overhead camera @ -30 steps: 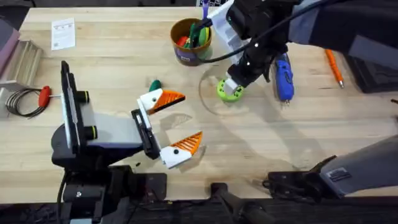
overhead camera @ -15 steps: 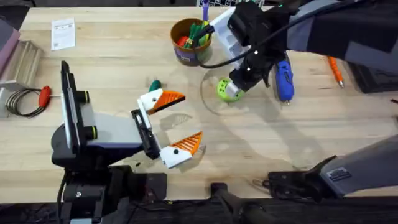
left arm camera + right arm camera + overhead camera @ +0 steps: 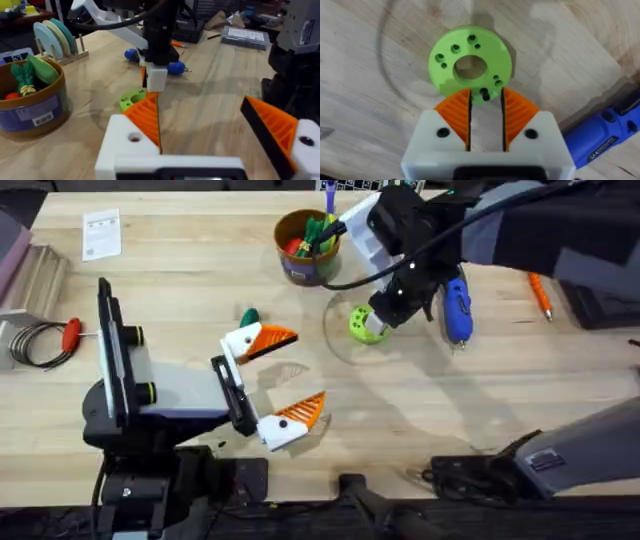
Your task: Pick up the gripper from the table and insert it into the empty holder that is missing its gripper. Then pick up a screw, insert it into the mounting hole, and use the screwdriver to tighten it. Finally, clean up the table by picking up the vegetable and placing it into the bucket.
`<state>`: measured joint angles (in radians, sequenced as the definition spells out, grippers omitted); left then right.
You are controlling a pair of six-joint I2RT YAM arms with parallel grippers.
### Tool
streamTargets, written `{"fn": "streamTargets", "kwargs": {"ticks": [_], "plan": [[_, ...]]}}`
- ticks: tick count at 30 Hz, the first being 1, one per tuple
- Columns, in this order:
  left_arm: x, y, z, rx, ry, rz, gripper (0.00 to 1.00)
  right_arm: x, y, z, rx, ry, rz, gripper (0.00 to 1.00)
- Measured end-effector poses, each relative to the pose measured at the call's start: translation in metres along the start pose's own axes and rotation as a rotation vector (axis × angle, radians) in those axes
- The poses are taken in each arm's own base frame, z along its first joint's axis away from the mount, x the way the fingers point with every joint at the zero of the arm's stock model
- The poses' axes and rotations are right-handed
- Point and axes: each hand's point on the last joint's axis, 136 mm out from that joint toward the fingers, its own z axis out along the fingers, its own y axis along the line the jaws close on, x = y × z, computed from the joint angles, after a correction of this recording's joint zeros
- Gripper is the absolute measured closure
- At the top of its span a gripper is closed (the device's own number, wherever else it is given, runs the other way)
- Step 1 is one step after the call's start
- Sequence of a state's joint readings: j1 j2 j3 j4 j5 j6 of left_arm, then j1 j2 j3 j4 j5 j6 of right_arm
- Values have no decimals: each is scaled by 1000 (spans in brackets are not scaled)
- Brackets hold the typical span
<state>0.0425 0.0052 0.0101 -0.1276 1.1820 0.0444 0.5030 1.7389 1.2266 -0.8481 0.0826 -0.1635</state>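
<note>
- Spanning every view is one pale wooden plank table (image 3: 200, 270).
- Two arms work over it: the left arm's white-and-orange pincer (image 3: 278, 382) rests low over the table near its own base, fingers spread wide and clasping nothing.
- The right arm's pincer (image 3: 385, 318) reaches across to the far middle; its two orange ribbed pads (image 3: 456, 116) stand a narrow slot apart, tips at the rim of the disc, with a small black screw (image 3: 484, 93) just between them. Whether the pads pinch that screw cannot be told.
- One round brown-gold bucket with a purple label band (image 3: 305, 246) stands at the far side, holding green and red toy pieces.
- One bright blue pen-shaped screwdriver (image 3: 457, 304) lies flat just beside the right pincer, on the side away from the bucket.
- One lime-green round plastic disc (image 3: 470, 62) with a centre hole and several small holes lies on the table under the right pincer.
- One small dark green oblong toy vegetable (image 3: 247, 316) lies on the table near the left pincer's far finger.
- One slim orange-handled tool (image 3: 537, 288) lies farther right.
</note>
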Motion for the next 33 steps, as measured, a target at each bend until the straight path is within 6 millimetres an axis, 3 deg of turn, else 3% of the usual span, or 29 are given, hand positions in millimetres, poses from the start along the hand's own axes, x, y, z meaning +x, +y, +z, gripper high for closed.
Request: {"fn": "streamTargets", "kwargs": {"ticks": [8,22,33], "plan": [[0,0,0,0,0,-1,15,1,1,7,-4,16,2,756],[0,0,0,0,0,0,14,2,0,7,2,22,2,988],[0,0,0,0,0,0,14,6,0,5,0,36,2,995]]}}
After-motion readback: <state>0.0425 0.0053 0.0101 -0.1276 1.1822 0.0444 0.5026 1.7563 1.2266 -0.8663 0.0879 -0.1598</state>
